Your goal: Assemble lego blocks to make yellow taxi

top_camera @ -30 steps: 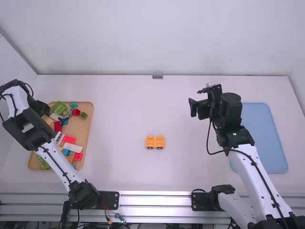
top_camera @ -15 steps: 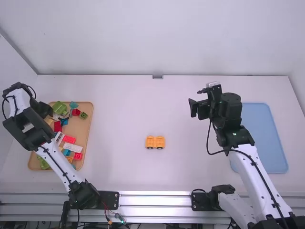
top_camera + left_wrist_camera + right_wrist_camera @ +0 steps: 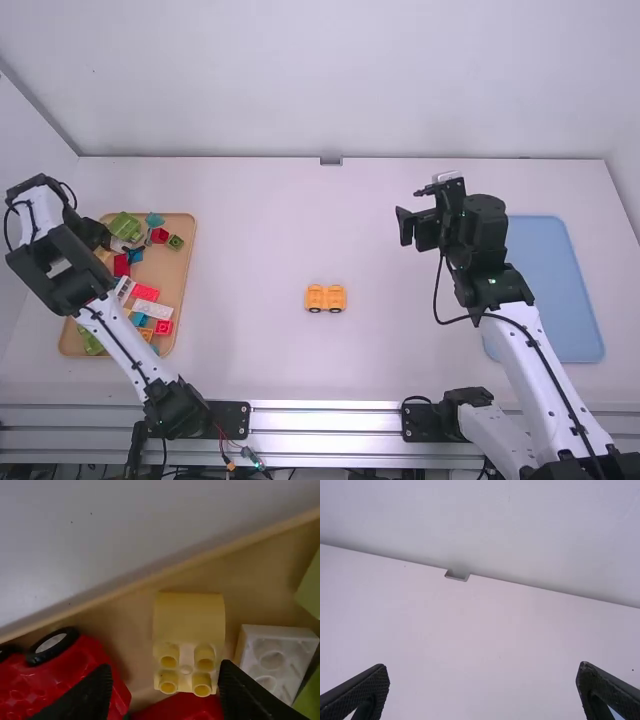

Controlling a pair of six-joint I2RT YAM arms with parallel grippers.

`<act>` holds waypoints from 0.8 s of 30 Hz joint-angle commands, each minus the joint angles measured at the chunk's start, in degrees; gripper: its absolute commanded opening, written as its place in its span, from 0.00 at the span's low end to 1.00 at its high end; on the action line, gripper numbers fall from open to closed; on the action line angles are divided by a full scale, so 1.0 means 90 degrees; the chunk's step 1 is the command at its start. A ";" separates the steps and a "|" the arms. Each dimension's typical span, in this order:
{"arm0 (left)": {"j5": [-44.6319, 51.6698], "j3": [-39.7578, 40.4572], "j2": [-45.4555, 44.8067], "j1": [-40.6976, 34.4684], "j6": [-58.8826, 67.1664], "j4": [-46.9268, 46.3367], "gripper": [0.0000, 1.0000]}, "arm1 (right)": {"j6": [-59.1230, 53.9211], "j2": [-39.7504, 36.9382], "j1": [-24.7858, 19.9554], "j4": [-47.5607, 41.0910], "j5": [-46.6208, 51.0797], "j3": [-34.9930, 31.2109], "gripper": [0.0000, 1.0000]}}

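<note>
Our left gripper (image 3: 103, 238) hangs wide above a yellow block (image 3: 189, 617) in the tray (image 3: 181, 268); our right gripper (image 3: 411, 210) gapes too

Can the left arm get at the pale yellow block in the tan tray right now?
Probably yes: its open pincer points at the yellow block, though the white block close beside it may crowd the grip.

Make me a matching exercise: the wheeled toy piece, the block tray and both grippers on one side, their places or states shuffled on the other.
1. Wheeled toy piece
2. Block tray
3. Left gripper
4. Right gripper

A. Open, no block between its fingers
B. Near the middle of the table
C. Open, over a yellow block
D. Tan, holding mixed-color blocks

Pairs: 1-B, 2-D, 3-C, 4-A
</note>
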 commanded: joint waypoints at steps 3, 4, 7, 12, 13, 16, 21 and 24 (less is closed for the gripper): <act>-0.0117 -0.0073 0.0068 0.0019 -0.0051 -0.0019 0.56 | 0.0000 0.0039 0.0017 -0.0005 -0.0012 0.0248 0.99; -0.0100 -0.0073 0.0068 0.0017 -0.0051 -0.0017 0.55 | 0.0000 0.0039 0.0017 -0.0005 -0.0015 0.0248 0.99; -0.0100 -0.0109 0.0068 0.0017 -0.0051 -0.0002 0.54 | 0.0002 0.0039 0.0019 -0.0007 -0.0017 0.0248 0.99; -0.0073 -0.0418 0.0068 0.0024 -0.0051 0.0299 0.54 | 0.0002 0.0039 0.0019 -0.0007 -0.0015 0.0248 0.99; -0.0080 -0.0525 0.0068 0.0012 -0.0049 0.0432 0.53 | 0.0000 0.0039 0.0017 0.0000 -0.0017 0.0248 0.99; -0.0083 -0.0600 0.0068 0.0024 -0.0027 0.0563 0.49 | 0.0002 0.0039 0.0017 0.0000 -0.0015 0.0248 0.99; -0.0022 -0.0537 0.0066 0.0007 -0.0032 0.0682 0.14 | 0.0000 0.0039 0.0017 0.0000 -0.0015 0.0248 0.99; 0.0102 -0.0391 0.0066 0.0027 -0.0078 0.0498 0.09 | 0.0002 0.0039 0.0017 0.0000 -0.0017 0.0248 0.99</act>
